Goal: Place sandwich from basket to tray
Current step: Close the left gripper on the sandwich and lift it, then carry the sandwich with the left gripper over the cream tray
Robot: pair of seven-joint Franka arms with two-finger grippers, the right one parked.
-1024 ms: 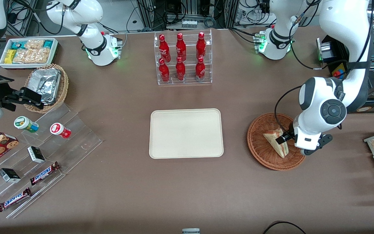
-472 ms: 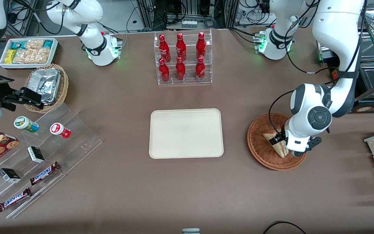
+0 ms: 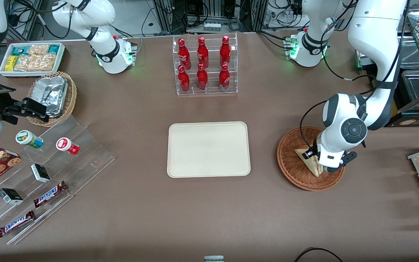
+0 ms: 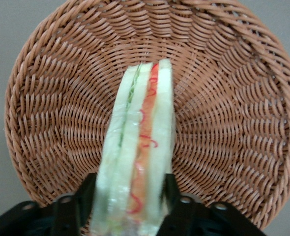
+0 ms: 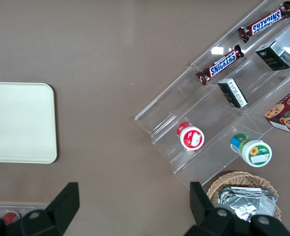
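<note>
Reddish-brown wicker basket point(image 3: 306, 160) sits on the desk toward the working arm's end, level with the cream tray point(image 3: 208, 149) at the desk's middle. The sandwich point(image 4: 135, 162) stands on edge inside the basket, near its middle, cut face with the orange-red, white and green layers turned up toward the wrist camera.

Key relation: the wedge lies directly between the jaws. In the wrist view its long axis runs straight away from the gripper point(image 4: 130, 206), and the two black fingers point(image 4: 83, 196) flank its near end, one on each bread face. The jaws stand parted just wider than the wedge; I judge them to be bracketing it, not yet clamped, though contact at the pads is hard to rule out. From the front view the gripper point(image 3: 313, 154) is low in the basket over the sandwich point(image 3: 309, 162), with the wrist housing covering part of the basket's rim.

Change since the earlier frames: the arm has come down and shifted slightly toward the tray, the wrist housing moving from the basket's outer rim to sit more over its interior. The sandwich looks unmoved. Tray bare throughout.

Judgement: approach done; next is closing across the bread faces, gently, since soft bread will squash, then lifting clear of the wicker rim before traversing to the tray.
</note>
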